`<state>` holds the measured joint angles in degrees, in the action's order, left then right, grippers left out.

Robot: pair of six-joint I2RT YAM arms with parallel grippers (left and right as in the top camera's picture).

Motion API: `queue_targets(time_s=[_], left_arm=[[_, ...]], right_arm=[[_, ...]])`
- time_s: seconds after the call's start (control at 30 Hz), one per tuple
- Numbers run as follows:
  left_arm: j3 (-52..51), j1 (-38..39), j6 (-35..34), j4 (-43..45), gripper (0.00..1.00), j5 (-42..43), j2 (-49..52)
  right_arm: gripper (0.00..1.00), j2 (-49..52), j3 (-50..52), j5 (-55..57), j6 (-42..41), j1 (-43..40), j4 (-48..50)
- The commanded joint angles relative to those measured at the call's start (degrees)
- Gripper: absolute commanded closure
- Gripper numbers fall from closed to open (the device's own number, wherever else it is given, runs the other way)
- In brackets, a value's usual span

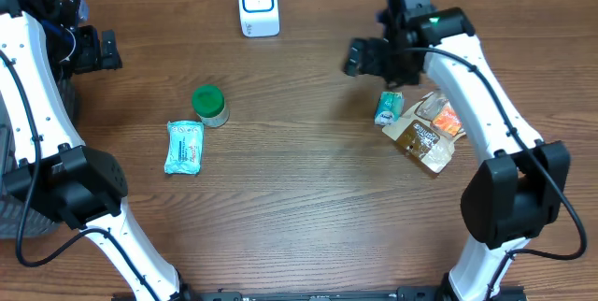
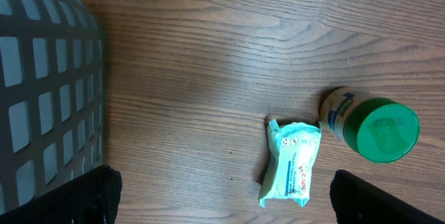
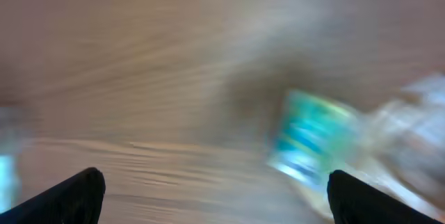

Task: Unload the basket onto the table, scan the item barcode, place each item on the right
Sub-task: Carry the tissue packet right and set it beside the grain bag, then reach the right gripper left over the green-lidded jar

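A white barcode scanner (image 1: 258,4) stands at the back middle of the table. Just left of my right arm lies a small teal box (image 1: 389,107), beside a clear packet with orange print (image 1: 428,131). My right gripper (image 1: 369,58) hangs open above and to the left of the box, holding nothing. The right wrist view is blurred: the teal box (image 3: 309,140) shows between the wide-apart fingertips (image 3: 351,200). A green-capped bottle (image 1: 210,106) and a light blue packet (image 1: 184,147) lie at the left. My left gripper (image 1: 93,50) is open at the far left, empty.
A grey mesh basket (image 2: 42,78) fills the left side of the left wrist view, with the blue packet (image 2: 292,161) and green-capped bottle (image 2: 379,130) on the wood to its right. The tabletop is brown wood.
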<state>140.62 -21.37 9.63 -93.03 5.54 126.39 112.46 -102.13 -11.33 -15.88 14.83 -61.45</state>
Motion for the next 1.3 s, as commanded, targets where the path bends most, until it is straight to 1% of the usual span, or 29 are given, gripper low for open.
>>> queue_targets(time_s=[0.0,0.2,0.3,0.47,0.57,0.7,0.9,1.27], left_arm=[[1.1,0.4,0.5,0.1,0.01,0.2,-0.9],[1.1,0.5,0.5,0.1,0.00,0.2,-0.9],[1.1,0.5,0.5,0.1,0.00,0.2,-0.9],[1.1,0.4,0.5,0.1,0.00,0.2,-0.9],[1.1,0.4,0.5,0.1,0.00,0.2,-0.9],[1.1,0.4,0.5,0.1,0.01,0.2,-0.9],[1.1,0.4,0.5,0.1,0.01,0.2,-0.9],[1.1,0.4,0.5,0.1,0.00,0.2,-0.9]], right_arm=[[0.00,0.1,-0.7,-12.3,1.1,4.1,4.8],[0.00,0.8,-0.9,-3.8,1.2,14.4,14.1],[0.00,2.3,-2.9,0.4,3.1,19.4,15.4],[0.00,8.2,-10.1,7.0,7.7,26.5,15.2],[0.01,11.9,-11.7,9.6,10.4,30.1,18.4],[0.00,15.2,-11.7,13.7,11.9,32.2,23.6],[0.00,19.4,-11.7,10.1,13.6,33.3,28.5],[0.00,24.0,-11.6,10.2,15.5,34.6,34.7]])
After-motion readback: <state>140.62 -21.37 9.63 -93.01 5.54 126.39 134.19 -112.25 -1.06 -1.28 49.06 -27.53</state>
